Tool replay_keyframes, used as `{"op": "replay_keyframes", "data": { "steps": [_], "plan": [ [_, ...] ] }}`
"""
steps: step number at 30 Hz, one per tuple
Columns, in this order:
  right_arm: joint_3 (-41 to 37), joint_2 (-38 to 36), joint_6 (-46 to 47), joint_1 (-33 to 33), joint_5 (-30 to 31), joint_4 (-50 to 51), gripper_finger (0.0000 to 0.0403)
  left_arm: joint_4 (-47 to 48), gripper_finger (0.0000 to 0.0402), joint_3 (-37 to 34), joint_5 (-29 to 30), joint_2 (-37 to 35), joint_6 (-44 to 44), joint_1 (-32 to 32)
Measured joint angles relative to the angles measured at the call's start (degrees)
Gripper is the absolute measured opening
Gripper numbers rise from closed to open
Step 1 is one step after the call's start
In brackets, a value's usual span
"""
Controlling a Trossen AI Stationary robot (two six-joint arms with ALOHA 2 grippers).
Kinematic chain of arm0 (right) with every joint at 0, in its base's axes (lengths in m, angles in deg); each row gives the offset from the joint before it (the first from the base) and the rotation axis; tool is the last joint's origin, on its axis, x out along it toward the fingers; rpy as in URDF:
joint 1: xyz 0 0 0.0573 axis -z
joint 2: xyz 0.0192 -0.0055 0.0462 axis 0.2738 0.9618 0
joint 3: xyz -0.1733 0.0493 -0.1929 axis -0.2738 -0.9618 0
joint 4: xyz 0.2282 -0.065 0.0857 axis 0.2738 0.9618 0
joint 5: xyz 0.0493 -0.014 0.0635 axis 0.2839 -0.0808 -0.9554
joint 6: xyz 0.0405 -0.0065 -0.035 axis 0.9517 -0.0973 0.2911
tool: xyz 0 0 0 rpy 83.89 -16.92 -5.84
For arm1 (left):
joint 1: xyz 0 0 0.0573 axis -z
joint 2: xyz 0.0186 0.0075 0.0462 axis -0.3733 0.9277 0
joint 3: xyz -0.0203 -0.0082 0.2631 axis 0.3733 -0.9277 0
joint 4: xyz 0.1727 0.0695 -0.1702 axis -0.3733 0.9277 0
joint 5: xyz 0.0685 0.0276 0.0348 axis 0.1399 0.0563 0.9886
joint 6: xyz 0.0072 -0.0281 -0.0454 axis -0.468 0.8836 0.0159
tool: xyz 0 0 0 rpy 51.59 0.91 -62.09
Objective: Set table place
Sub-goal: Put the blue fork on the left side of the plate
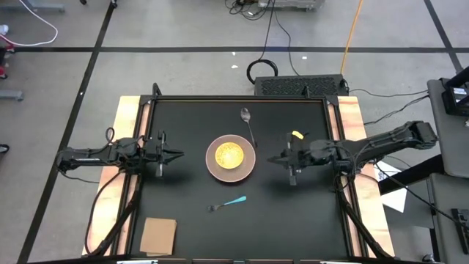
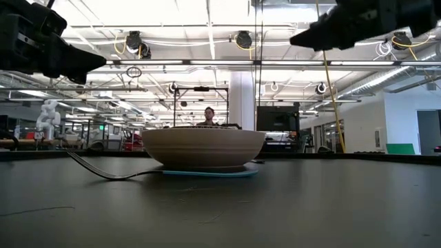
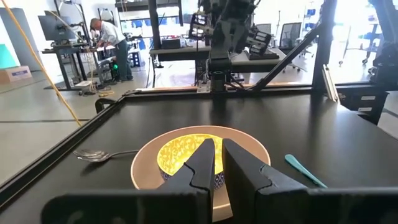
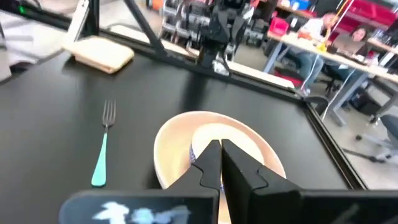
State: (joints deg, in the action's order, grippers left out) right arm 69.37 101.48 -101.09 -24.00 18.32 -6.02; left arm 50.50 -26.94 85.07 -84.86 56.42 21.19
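A pinkish-tan bowl carrying a yellow dish is sitting at the centre of the black table, flanked by both arms. The left gripper and right gripper are hovering with fingers pressed together, each pointing inward at the bowl, holding nothing. A spoon is lying toward the far edge, a light-blue fork toward the near edge.

Bright overhead ceiling lights, window glare, blurred right wrist view.

Grey floor with dark lines; ceiling strip lights; desks behind
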Motion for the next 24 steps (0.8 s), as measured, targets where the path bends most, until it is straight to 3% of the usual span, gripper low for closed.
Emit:
{"op": "replay_keyframes", "data": {
  "steps": [10, 14, 18, 24],
  "plan": [
    [-10.32, -6.11, 1.41, 3.38, -3.21, -5.92, 0.0000, -2.81, 0.0037, -0.13, 0.62, 0.00, -1.91, 0.00],
    [-15.35, -7.68, 1.56, 5.12, -3.67, -14.73, 0.0000, -3.32, 0.0037, -0.13, 0.22, 0.00, -1.89, 0.02],
    [-19.40, -8.51, 3.63, 8.67, -8.68, -22.97, 0.0000, -2.91, 0.0037, -0.13, 0.02, 0.00, -1.62, 0.02],
    [-21.67, -8.74, 8.32, 13.17, -13.53, -23.25, 0.0000, -1.14, 0.0037, -0.11, 0.16, 0.00, -1.60, 0.02]
  ]
}}
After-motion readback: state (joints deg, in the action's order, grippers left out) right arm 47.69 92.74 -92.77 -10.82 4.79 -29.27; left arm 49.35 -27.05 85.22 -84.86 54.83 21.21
